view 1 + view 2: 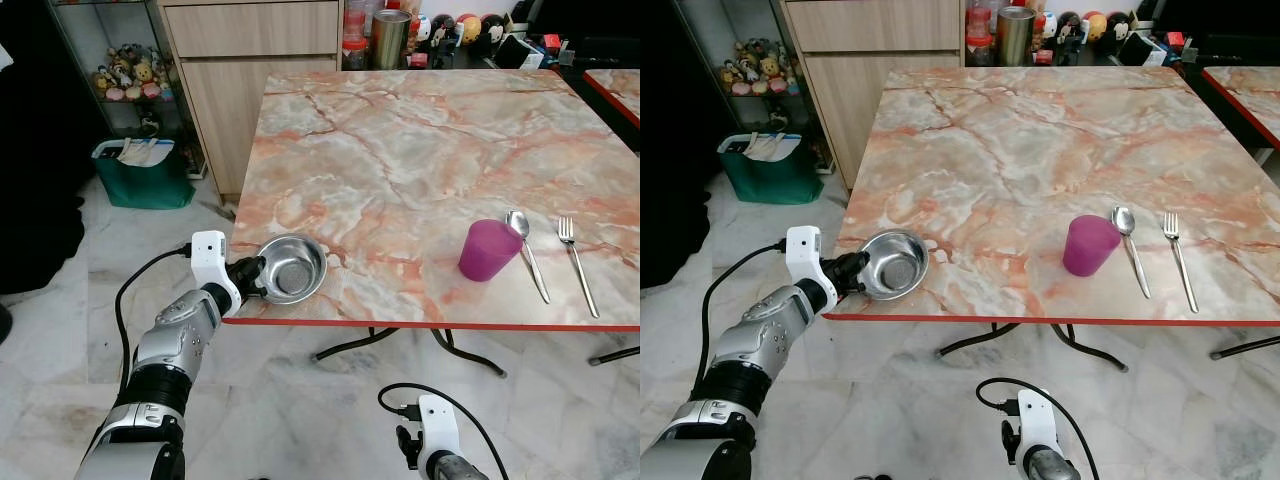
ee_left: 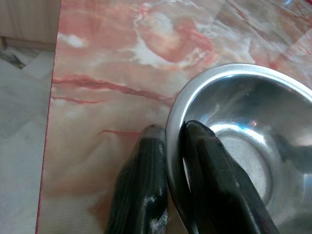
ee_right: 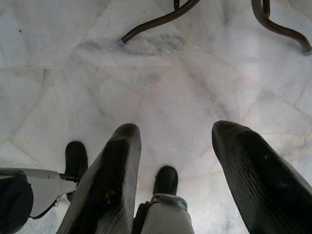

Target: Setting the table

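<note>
We have the steel bowl [image 1: 292, 268] pinched by its near-left rim in our left end effector [image 2: 168, 146], one finger inside and one outside, at the near-left corner of the tabletop [image 1: 420, 150]. It belongs beside the purple cup [image 1: 488, 249], spoon [image 1: 527, 252] and fork [image 1: 577, 263], so we should lift it level before carrying right. Our right end effector [image 3: 178, 146] hangs spread wide over the floor.

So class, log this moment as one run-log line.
left end effector: shut on steel bowl rim | bowl: table corner | right end effector: open, idle
</note>
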### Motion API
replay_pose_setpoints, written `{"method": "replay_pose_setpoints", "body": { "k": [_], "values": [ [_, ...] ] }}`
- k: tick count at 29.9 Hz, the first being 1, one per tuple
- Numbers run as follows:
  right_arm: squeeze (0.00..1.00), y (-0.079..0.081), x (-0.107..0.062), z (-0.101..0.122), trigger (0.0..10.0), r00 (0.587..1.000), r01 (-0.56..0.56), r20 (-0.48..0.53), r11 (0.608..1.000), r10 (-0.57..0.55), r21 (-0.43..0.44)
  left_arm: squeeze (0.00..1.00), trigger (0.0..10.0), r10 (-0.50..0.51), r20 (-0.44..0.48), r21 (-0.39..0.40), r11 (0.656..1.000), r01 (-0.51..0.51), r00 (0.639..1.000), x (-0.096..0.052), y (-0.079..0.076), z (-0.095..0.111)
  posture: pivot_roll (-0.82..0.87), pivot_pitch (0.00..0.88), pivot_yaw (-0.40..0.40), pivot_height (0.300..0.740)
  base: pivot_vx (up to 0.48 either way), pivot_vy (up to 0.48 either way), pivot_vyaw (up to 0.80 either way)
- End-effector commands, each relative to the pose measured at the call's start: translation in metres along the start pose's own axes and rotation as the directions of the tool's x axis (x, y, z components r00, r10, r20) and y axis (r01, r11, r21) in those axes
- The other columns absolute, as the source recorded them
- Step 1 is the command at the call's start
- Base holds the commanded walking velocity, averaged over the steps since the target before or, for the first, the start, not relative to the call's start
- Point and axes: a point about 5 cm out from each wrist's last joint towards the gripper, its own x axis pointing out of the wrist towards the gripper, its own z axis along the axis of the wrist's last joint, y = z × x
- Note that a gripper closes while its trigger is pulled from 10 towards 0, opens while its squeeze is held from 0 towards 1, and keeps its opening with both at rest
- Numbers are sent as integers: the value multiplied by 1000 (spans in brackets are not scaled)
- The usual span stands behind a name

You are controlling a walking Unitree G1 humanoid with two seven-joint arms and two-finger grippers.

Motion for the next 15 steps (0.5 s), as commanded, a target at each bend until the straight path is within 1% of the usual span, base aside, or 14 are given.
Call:
{"method": "replay_pose_setpoints", "body": {
  "k": [1,5,9,10,12,14,15],
  "values": [
    [0,1,0,-2,10000,1000,-3,-9,1000,3,1,0,0,14,-47,17,1000,-14,999,-1,4,-6,108,58,27,740,0,0,0],
    [0,2,0,-1,10000,1000,-5,-8,1000,5,-1,0,0,15,-44,15,1000,-14,999,-1,4,-6,110,48,25,740,0,0,0],
    [0,2,0,-1,10000,1000,-9,-8,1000,9,-7,0,0,39,-7,-7,999,-39,999,-2,7,-2,110,45,25,740,0,0,0],
    [0,2,0,-1,10000,1000,-10,-9,1000,10,-10,0,0,58,54,-38,998,-56,997,-2,8,3,112,34,20,740,0,0,0],
    [0,2,0,-1,10000,1000,-10,-9,1000,10,-12,0,0,69,88,-64,996,-64,994,-3,9,6,112,34,20,740,0,0,0],
    [0,1,0,0,10000,1000,-9,-8,1000,9,-16,0,0,100,212,-123,990,-75,972,-6,12,19,110,32,11,740,0,0,0],
    [0,1,0,0,10000,1000,-9,-8,1000,9,-16,0,0,100,212,-123,990,-75,972,-6,12,19,110,32,11,740,0,0,0]
  ]
}}
